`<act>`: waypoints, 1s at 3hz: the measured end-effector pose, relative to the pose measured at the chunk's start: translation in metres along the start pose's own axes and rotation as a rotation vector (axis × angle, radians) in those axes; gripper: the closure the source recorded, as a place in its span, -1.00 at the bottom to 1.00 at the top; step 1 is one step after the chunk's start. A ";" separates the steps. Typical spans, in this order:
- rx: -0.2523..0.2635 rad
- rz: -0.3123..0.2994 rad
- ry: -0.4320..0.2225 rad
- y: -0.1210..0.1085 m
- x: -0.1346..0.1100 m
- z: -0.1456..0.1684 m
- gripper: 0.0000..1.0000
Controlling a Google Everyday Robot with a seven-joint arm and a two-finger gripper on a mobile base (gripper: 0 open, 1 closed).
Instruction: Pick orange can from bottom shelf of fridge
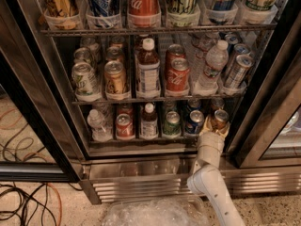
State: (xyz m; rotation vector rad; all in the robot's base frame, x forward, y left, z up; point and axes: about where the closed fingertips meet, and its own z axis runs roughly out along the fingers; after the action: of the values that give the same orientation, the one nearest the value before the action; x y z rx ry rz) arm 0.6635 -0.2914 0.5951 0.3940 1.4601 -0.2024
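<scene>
The fridge (263, 102) stands open, its wire racks full of drinks. On the bottom shelf (141, 140) stand, from left to right, a water bottle, a red can, a brown bottle, a green can, a blue can (194, 122) and the orange can (219, 118) at the right end. My gripper (217, 127) is at the end of the white arm, which rises from the lower right. It sits right at the orange can, around its lower body. The can stands upright in line with the row.
The middle rack holds cans, a bottle and a water bottle (212, 65); the top rack holds tall cans in cups. The ribbed steel base (136, 182) lies below. A clear plastic bag (150, 213) lies on the floor in front, and cables (23, 206) at the left.
</scene>
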 end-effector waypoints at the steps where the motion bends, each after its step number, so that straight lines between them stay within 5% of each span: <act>1: 0.004 -0.004 -0.011 -0.002 -0.004 0.000 1.00; 3: 0.010 -0.009 -0.061 -0.007 -0.024 0.001 1.00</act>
State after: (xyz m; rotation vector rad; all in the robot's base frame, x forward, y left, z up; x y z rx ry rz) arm 0.6589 -0.3008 0.6181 0.3867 1.4014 -0.2276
